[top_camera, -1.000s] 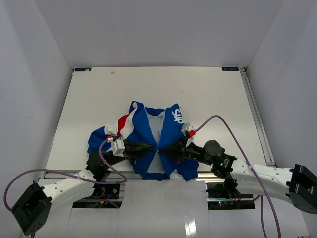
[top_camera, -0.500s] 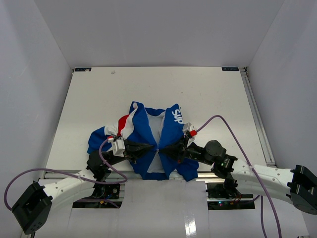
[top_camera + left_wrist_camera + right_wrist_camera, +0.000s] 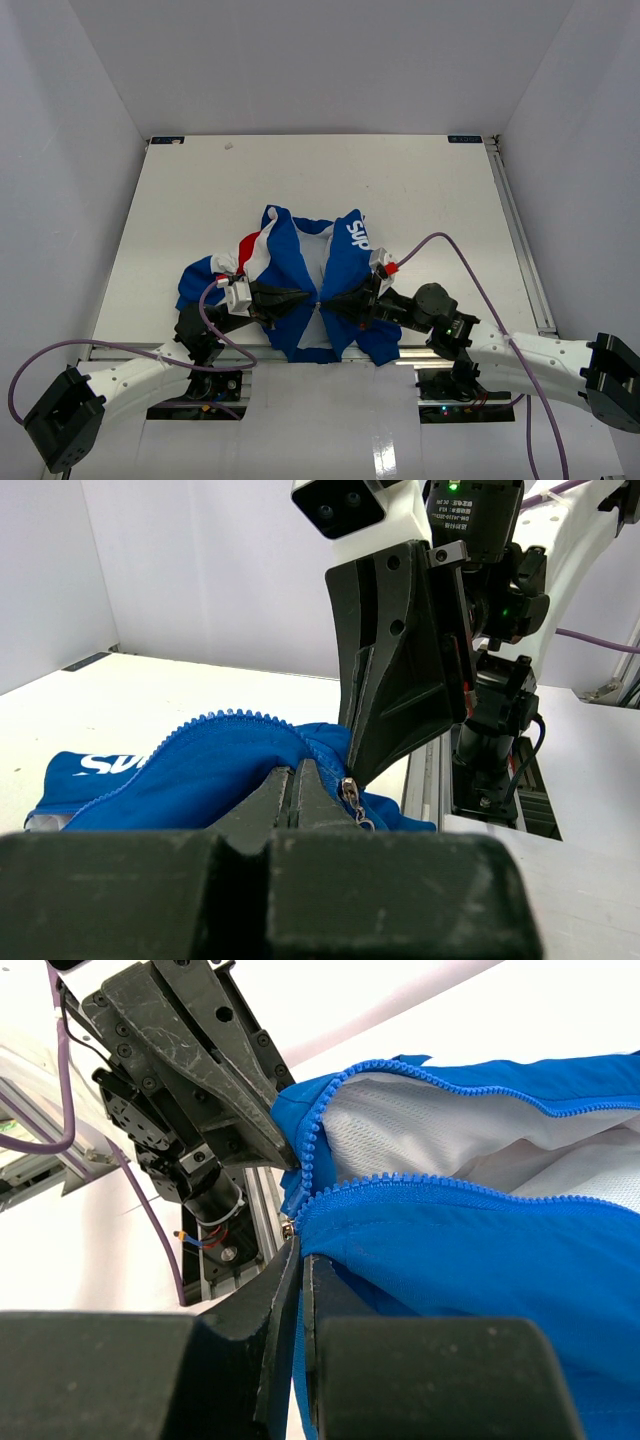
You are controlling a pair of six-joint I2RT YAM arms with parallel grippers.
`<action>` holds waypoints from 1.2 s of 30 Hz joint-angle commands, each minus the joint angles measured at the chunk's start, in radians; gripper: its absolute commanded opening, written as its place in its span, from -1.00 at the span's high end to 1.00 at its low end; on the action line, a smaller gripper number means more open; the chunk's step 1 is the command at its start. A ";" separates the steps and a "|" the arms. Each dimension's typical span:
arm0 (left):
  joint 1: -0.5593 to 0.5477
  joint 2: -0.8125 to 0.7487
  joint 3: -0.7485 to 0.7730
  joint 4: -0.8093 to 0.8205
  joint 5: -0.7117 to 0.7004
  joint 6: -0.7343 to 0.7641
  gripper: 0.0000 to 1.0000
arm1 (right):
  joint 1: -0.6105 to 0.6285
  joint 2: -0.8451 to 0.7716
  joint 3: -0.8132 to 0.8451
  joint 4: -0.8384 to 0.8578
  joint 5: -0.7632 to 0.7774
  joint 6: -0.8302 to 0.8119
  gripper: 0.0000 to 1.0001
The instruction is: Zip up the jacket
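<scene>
The blue jacket (image 3: 345, 245), with red and white panels, lies open near the table's front edge, its white lining (image 3: 318, 255) showing between the front halves. My left gripper (image 3: 306, 297) is shut on the hem of the jacket's left front edge. My right gripper (image 3: 326, 301) is shut on the right front edge, tip to tip with the left. In the left wrist view my left gripper (image 3: 294, 776) pinches blue fabric (image 3: 200, 770) beside the metal zipper pull (image 3: 353, 800). In the right wrist view my right gripper (image 3: 300, 1255) pinches blue fabric (image 3: 480, 1260) below the zipper teeth; the slider (image 3: 290, 1227) sits at the tip.
The white table (image 3: 200, 190) is enclosed by white walls on three sides. A metal rail (image 3: 130, 345) runs along the front edge, just below the jacket's hem. Purple cables (image 3: 470, 270) loop from both arms. A rail also borders the right side (image 3: 520, 240).
</scene>
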 commanded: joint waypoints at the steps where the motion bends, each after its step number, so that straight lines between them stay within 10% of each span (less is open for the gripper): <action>1: 0.001 -0.007 -0.099 0.040 0.018 0.016 1.00 | -0.001 -0.030 0.001 0.092 -0.011 0.016 0.84; 36: 0.000 0.011 -0.109 0.067 0.037 0.044 1.00 | -0.002 -0.020 0.009 0.091 0.053 0.070 0.84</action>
